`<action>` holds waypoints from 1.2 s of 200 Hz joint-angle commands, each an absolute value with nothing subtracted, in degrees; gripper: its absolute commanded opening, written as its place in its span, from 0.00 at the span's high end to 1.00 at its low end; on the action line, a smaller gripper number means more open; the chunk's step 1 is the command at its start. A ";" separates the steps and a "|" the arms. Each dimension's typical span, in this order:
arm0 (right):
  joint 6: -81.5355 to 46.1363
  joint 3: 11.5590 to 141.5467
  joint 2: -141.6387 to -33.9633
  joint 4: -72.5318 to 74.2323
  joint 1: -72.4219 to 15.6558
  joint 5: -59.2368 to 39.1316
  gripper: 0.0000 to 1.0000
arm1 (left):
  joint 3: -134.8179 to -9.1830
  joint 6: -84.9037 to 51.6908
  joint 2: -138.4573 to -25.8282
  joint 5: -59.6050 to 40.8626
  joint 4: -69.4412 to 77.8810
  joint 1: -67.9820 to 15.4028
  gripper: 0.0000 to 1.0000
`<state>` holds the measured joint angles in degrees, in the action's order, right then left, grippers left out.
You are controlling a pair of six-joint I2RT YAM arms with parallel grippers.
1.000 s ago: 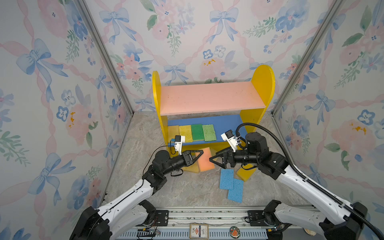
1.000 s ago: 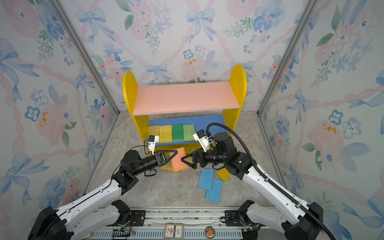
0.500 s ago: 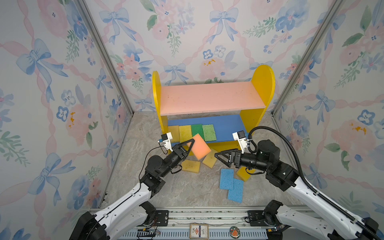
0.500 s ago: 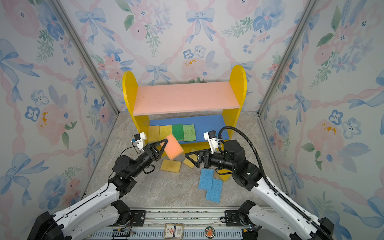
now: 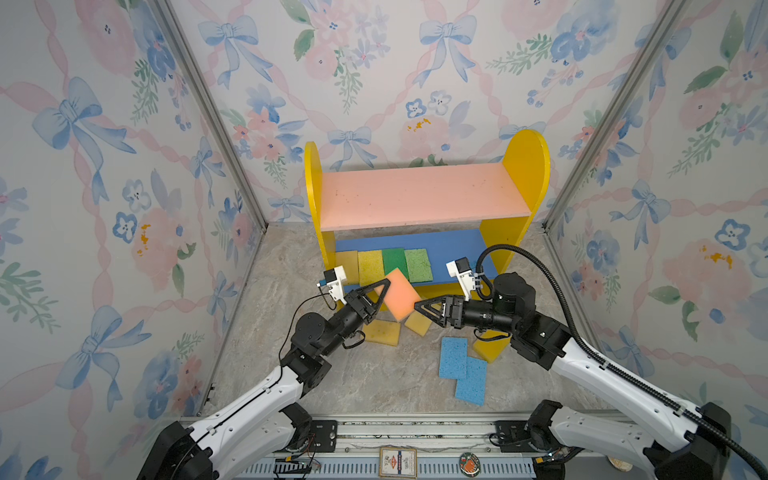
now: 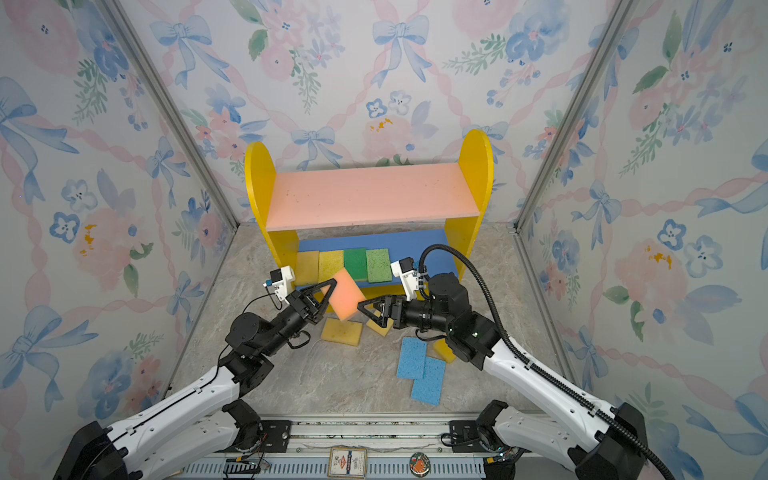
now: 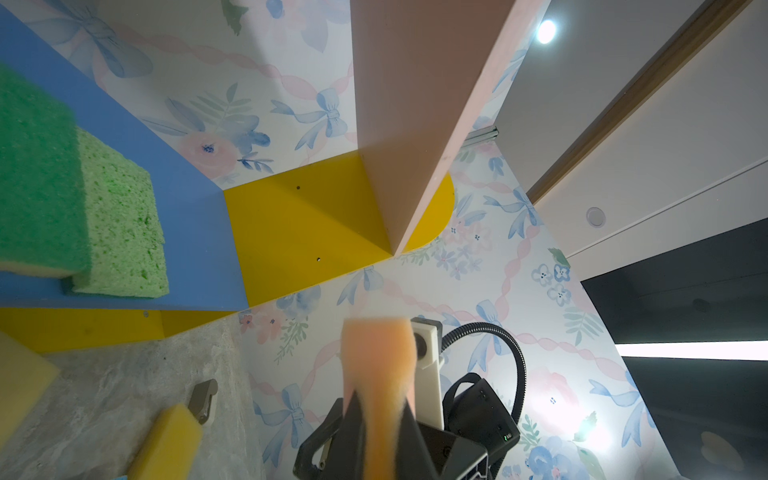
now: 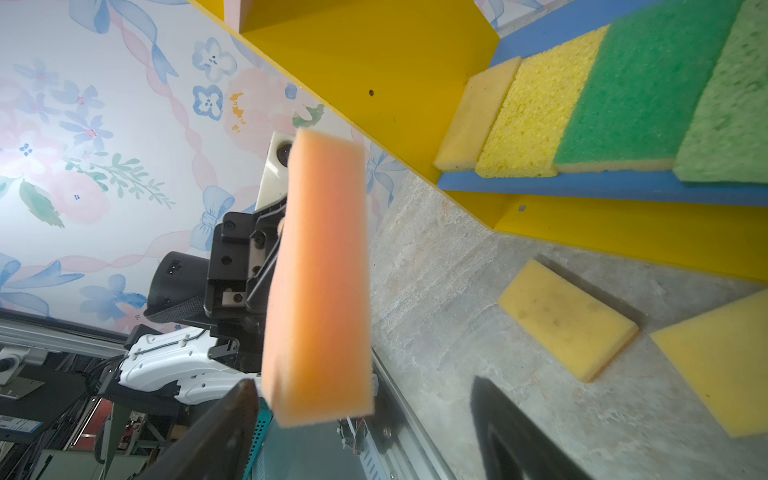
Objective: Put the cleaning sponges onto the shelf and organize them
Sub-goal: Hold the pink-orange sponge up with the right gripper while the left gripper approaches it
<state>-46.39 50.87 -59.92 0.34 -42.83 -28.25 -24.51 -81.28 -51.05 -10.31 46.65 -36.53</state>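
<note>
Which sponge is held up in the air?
The orange sponge, pinched by the left gripper above the floor; the rest lie on the shelf or the floor.

orange sponge (image 8: 320, 270): fine-celled foam, soft, matt
light green sponge (image 7: 120, 224): coarse open pores, rough
dark green sponge (image 8: 640, 83): fibrous scouring face, matt, on pale foam
blue sponges (image 5: 453, 361): finely pitted foam, matt
shelf (image 5: 419, 195): smooth painted boards, low sheen
floor (image 5: 374, 382): marbled stone look, smooth
walls (image 5: 124, 166): floral print, matt
arm shells (image 5: 257, 395): white plastic, glossy
base rail (image 5: 415, 430): ribbed bare metal
</note>
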 commanded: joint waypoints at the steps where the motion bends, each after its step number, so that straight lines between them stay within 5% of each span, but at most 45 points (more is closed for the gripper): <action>1: -47.24 52.63 -60.32 3.87 -43.41 -29.38 0.22 | -24.49 -81.08 -51.19 -11.38 48.43 -37.27 0.89; 95: -48.32 52.35 -60.25 4.27 -43.34 -29.62 0.49 | -24.05 -80.98 -50.90 -11.16 48.44 -37.79 0.88; 159: -49.75 52.32 -61.80 5.73 -43.85 -31.97 0.47 | -23.98 -80.95 -51.05 -10.99 48.43 -37.94 0.88; 211: -49.22 52.05 -61.50 4.66 -43.86 -30.77 0.64 | -23.78 -80.99 -50.93 -10.81 48.43 -37.97 0.87; 240: -48.45 52.03 -60.31 2.75 -43.61 -28.60 0.69 | -23.52 -81.04 -50.90 -10.77 48.47 -37.98 0.77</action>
<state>-49.43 51.09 -61.78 3.90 -43.29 -30.55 -24.21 -81.52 -51.20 -10.41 46.68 -37.54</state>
